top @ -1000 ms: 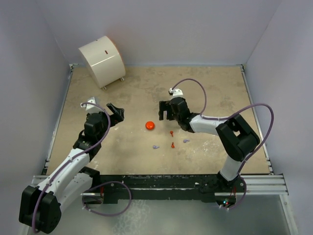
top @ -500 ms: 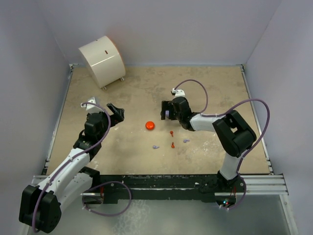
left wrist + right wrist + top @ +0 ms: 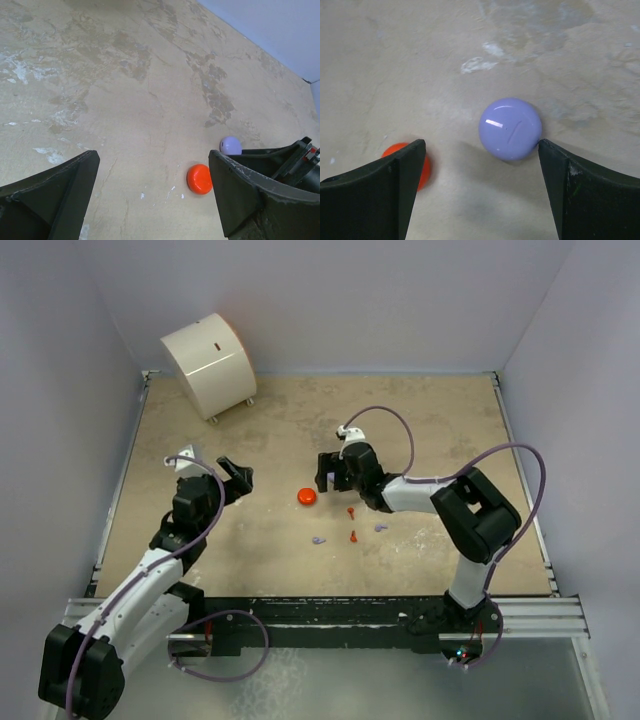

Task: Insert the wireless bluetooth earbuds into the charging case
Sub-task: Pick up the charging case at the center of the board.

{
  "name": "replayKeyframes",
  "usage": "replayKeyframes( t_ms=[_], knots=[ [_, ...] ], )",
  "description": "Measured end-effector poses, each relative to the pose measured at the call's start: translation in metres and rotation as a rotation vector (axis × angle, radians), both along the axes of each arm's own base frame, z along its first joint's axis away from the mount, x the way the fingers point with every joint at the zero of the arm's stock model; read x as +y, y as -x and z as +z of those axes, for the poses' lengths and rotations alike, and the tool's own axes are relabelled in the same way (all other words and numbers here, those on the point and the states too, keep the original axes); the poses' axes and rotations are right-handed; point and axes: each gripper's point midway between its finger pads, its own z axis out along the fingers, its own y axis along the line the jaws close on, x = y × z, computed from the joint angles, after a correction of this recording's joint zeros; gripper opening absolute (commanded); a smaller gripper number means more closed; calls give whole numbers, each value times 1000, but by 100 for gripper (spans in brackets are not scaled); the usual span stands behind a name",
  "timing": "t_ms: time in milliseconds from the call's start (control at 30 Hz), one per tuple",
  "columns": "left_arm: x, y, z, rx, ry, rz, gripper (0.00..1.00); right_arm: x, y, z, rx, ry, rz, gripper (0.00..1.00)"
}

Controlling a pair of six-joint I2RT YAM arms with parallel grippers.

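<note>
**Trainee:** Where are the parts lying?

**Instructor:** Seen from overhead, the red earbuds and the purple earbuds are lying loose on the table. They are sitting between 4 and 6 o'clock of the red case, and none is sitting in a case. The purple case is resting at 2 o'clock of the red one, near it but not touching.

**Trainee:** What are the arms doing?

**Instructor:** The right gripper is hovering over the purple case with its jaws spread wide and gripping nothing. The case is showing between the fingers, off-centre toward the finger at 3 o'clock in the wrist view. The left gripper is waiting at 10 o'clock of the red case, also wide open and empty.

**Trainee:** Which step is this, and how should it be done?

**Instructor:** The right arm is probably lining up to take hold of the purple case.
1. Shift the right gripper until the case is sitting midway between the fingers.
2. Lower until the pads are meeting the widest part of the case.
3. Close slowly. The case is looking smooth and domed, so an uneven squeeze is likely to shoot it sideways.
4. Watch the finger at 9 o'clock, because the red case is lying partly behind it.
</note>
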Motion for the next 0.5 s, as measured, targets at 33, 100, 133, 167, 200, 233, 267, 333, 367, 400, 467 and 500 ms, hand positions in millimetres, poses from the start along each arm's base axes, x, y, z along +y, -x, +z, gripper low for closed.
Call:
replayKeyframes(
  t_ms=[33,100,133,167,200,233,267,333,367,400,467,500],
  knots=[
    [0,0,1,-2,1,0,90,8,5,1,1,-5,24,95],
    [0,1,3,-8,4,0,90,22,16,4,-4,-17,68,95],
    [0,1,4,-12,6,0,90,28,21,8,-9,-26,86,95],
    [0,1,5,-15,7,0,89,32,26,12,-17,-37,99,95],
    [0,1,6,-18,9,0,89,34,31,18,-26,-49,110,96],
    [0,2,8,-23,12,1,89,35,35,24,-35,-57,115,96],
    [0,2,8,-25,13,1,89,34,38,30,-46,-68,114,96],
    [1,3,9,-24,13,1,89,30,36,45,-78,-86,97,96],
    [1,4,8,-20,12,1,89,29,34,51,-93,-93,88,96],
    [1,5,8,-18,11,1,89,28,32,55,-104,-98,80,96],
    [2,7,8,-14,10,1,89,25,29,55,-112,-93,62,96],
    [3,8,8,-15,10,2,89,24,28,53,-108,-87,57,96]
  ],
)
